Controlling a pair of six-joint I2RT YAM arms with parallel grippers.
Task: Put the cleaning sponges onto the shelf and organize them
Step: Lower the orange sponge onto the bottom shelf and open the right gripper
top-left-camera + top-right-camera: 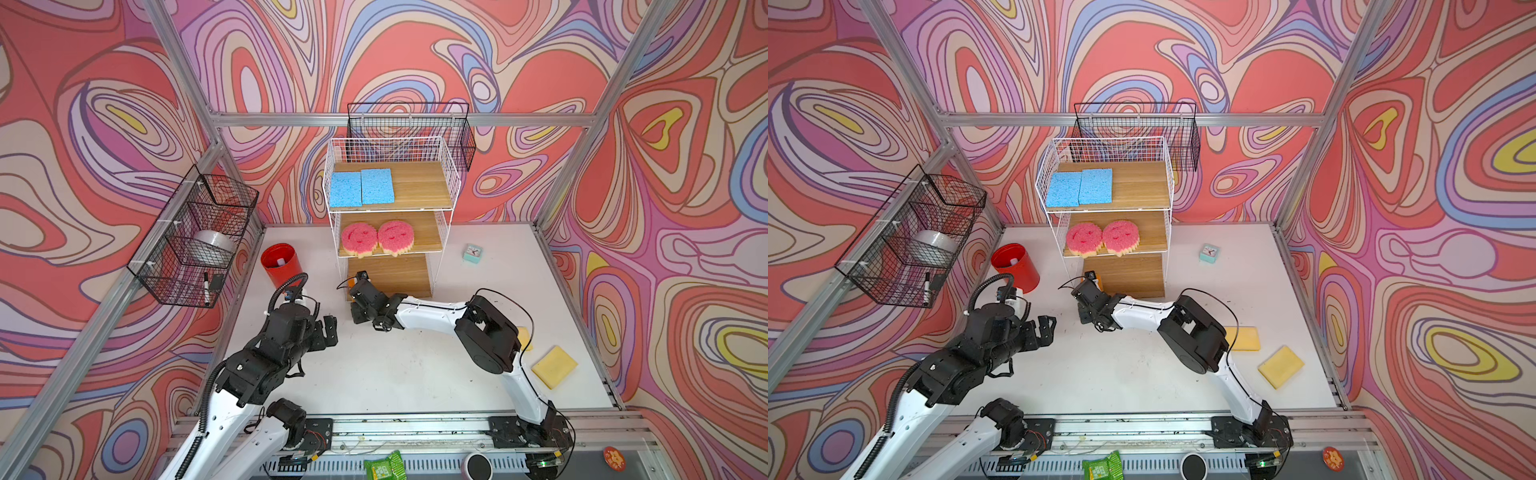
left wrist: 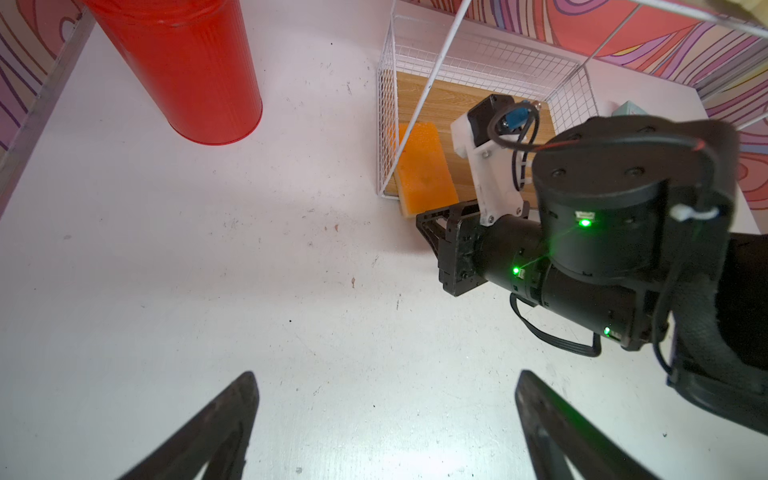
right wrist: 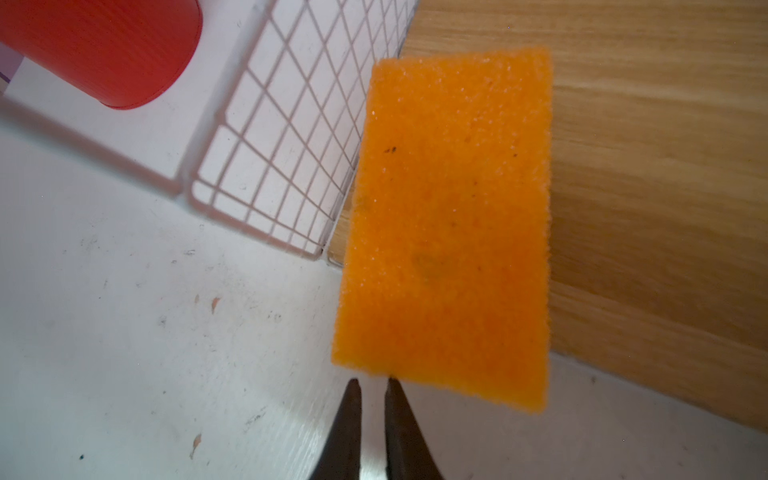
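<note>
An orange sponge lies on the lowest board of the shelf, beside its wire side wall, with its near end sticking out past the board's front edge. My right gripper is shut, its tips right at that near end with nothing between them. Two blue sponges lie on the top board and two pink smiley sponges on the middle one. Two yellow sponges rest on the table at the right. My left gripper hangs open over bare table.
A red canister stands left of the shelf. Right of the shelf sits a mint clock. Black wire baskets hang on the left wall and behind the shelf. The right arm's elbow partly covers one yellow sponge.
</note>
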